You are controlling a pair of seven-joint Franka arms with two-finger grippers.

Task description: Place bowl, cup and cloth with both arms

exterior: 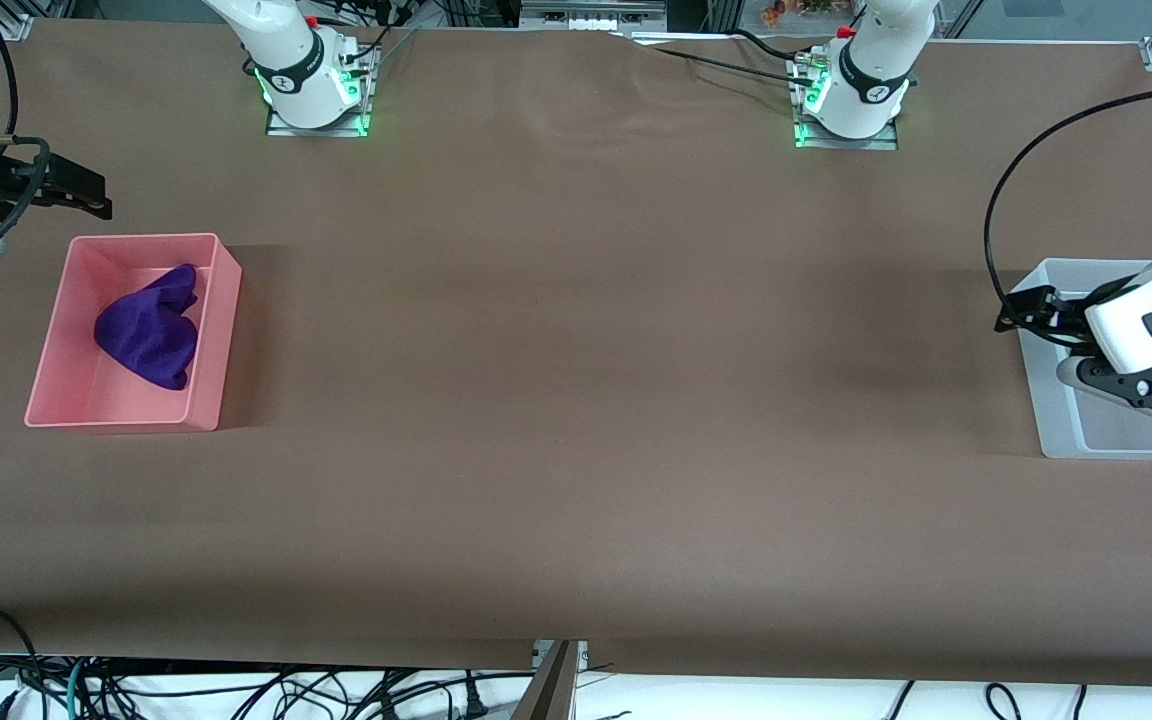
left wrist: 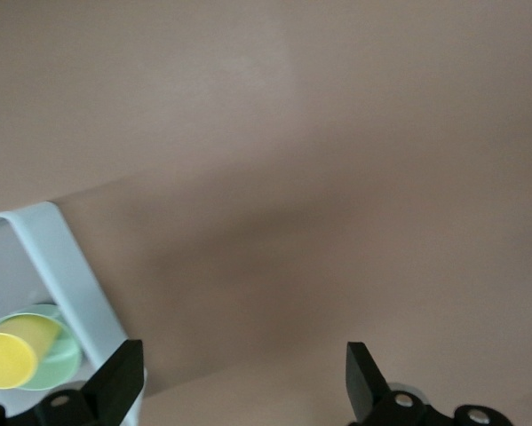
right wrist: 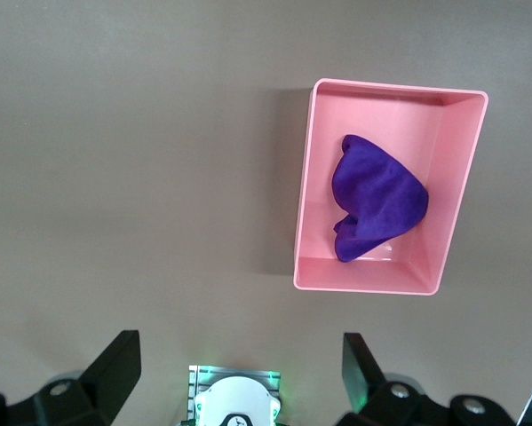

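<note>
Three task things, all resting in bins. Purple cloth (exterior: pixel 149 328) crumpled inside the pink bin (exterior: pixel 56 370), lying near the middle, touching the bin floor. Yellow cup (left wrist: pixel 8 355) standing upright inside the pale green bowl (left wrist: pixel 59 359), both sitting in a corner of the white bin (left wrist: pixel 66 266), seen only in the left wrist view and hidden under the arm in the front view.

Left end effector (left wrist: pixel 243 382) up over the edge of the white bin (exterior: pixel 1056 400) at the left arm's end of the counter (exterior: pixel 576 400), fingers spread wide, nothing between them; cup and bowl just below and to one side of one fingertip, bare counter under the gap.

Right end effector (right wrist: pixel 239 377) raised at the right arm's end of the counter, above the spot beside the pink bin toward the robots' bases, fingers likewise parted and holding nothing; cloth and pink bin (right wrist: pixel 381 277) well apart from the fingertips, fully visible below.
</note>
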